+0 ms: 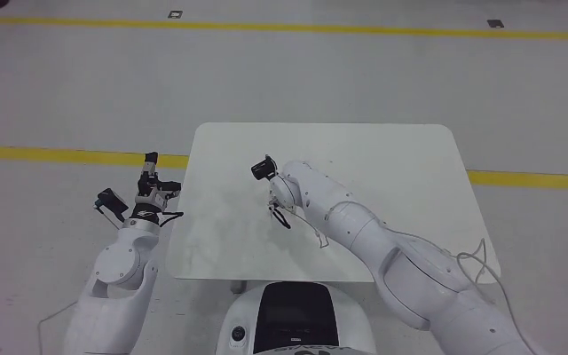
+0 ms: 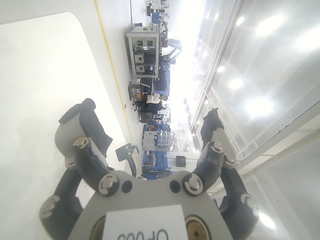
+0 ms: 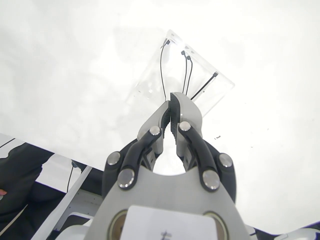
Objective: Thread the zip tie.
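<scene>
Right wrist view: right fingers [image 3: 186,108] pressed together near black zip ties [image 3: 205,85] in clear tray [image 3: 150,83]; left fingers [image 2: 87,123] spread wide.

**Around the desk: floor lines, a clear tray, a workshop behind**

A white desk [image 1: 382,169] with rounded corners stands on a pale grey floor [image 1: 89,89]. One yellow floor line [image 1: 80,154] runs behind the desk, showing on either side of it. A second yellow line [image 1: 266,27] lies well beyond the desk's far edge. Two small dark floor markers [image 1: 176,14] sit just past that second line. A clear tray [image 3: 150,83] lies flat on the desk top. Far beyond one rounded desk corner, a grey equipment cabinet [image 2: 142,51] stands among blue workbenches [image 2: 150,161], and rows of bright ceiling lights [image 2: 265,26] hang over them.
</scene>
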